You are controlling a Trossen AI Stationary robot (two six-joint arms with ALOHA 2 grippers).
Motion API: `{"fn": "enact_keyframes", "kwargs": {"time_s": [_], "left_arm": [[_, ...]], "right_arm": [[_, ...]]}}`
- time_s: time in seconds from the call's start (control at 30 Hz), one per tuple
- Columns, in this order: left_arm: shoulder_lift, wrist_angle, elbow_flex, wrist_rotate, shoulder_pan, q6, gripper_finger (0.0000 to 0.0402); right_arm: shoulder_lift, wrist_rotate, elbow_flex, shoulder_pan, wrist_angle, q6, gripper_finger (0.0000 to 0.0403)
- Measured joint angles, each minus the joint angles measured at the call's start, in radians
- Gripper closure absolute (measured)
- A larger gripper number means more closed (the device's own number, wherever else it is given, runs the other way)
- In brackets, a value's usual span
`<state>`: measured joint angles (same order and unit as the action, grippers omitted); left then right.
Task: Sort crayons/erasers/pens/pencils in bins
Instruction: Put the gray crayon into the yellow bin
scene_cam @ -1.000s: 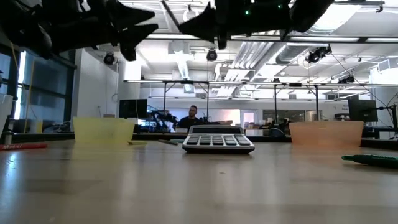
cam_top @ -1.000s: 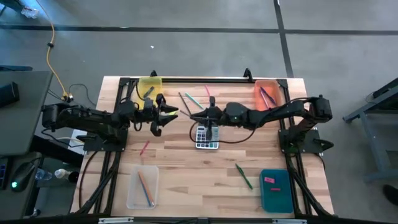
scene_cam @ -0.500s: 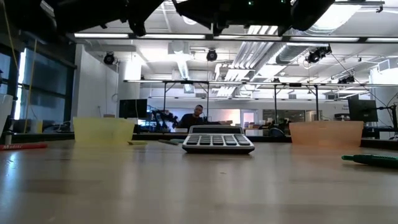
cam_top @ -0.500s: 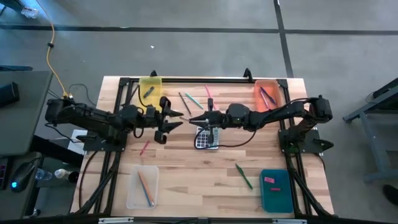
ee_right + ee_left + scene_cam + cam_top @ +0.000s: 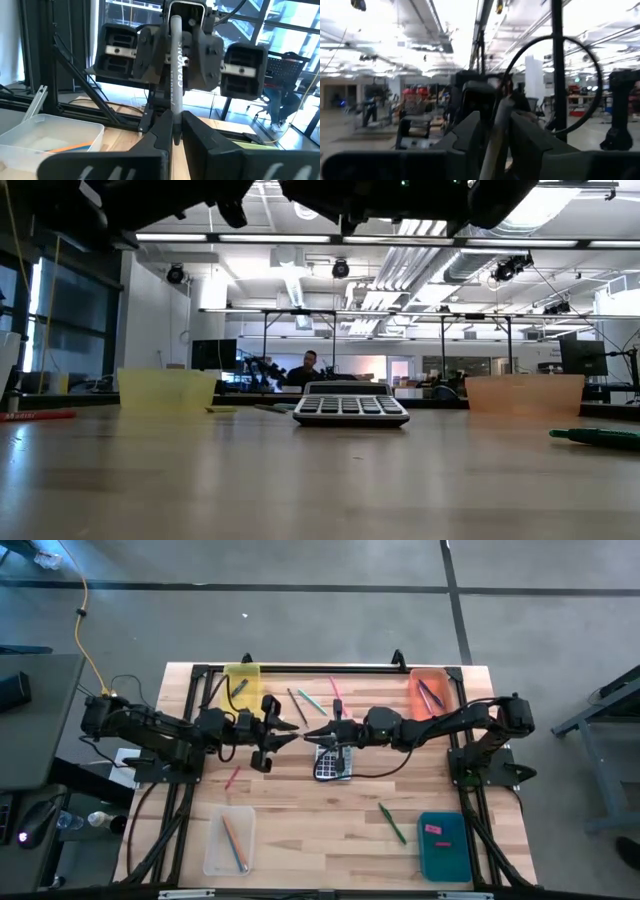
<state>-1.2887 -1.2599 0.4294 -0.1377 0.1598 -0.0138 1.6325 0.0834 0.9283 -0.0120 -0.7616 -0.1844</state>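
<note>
High above the table's middle, my two grippers meet nose to nose. A pale grey stick (image 5: 176,65) lettered CRAYON runs between them, clear of the table. My right gripper (image 5: 174,126), coming from the right (image 5: 314,732), is shut on its near end. My left gripper (image 5: 495,127), coming from the left (image 5: 288,730), is closing on its other end. Four bins stand at the corners: yellow (image 5: 240,680), orange (image 5: 432,690), clear (image 5: 230,840) and teal (image 5: 443,845). My left gripper has the stick's far end (image 5: 176,35) between its two fingers (image 5: 152,50). It comes about level from the table's left, and the stick runs on ahead of the fingers. My right gripper pinches the stick's other end (image 5: 175,112) between its two fingers (image 5: 159,131). It comes level from the table's right, with the stick running on ahead toward the left gripper. The stick is lifted clear, high above the calculator.
A grey calculator (image 5: 333,762) lies under the grippers. Loose sticks lie at the far middle (image 5: 300,700), a green one (image 5: 392,823) at near right, a red one (image 5: 232,778) at left. The orange bin holds dark pens, the clear bin pencils, the teal bin a pink eraser.
My left gripper has moved toward the table's right, up to the right gripper's tip. It stood partly open and is closing on the stick's free end. My right gripper has kept its place, still shut on the stick.
</note>
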Motion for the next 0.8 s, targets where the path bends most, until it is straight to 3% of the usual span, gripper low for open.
{"fn": "enact_keyframes", "kwargs": {"time_s": [0.27, 0.57, 0.8], "left_arm": [[-0.002, -0.016, 0.001, -0.005, -0.006, 0.048, 0.0391], [0.003, -0.014, 0.0, -0.007, -0.011, 0.06, 0.0391], [0.119, 0.14, 0.0, -0.002, 0.022, 0.11, 0.0392]], "right_arm": [[0.0, 0.004, 0.0, 0.0, 0.018, -0.023, 0.0377], [0.0, -0.005, 0.0, 0.0, 0.036, -0.003, 0.0263], [-0.064, -0.172, 0.0, 0.002, 0.233, -0.086, 0.0189]]}}
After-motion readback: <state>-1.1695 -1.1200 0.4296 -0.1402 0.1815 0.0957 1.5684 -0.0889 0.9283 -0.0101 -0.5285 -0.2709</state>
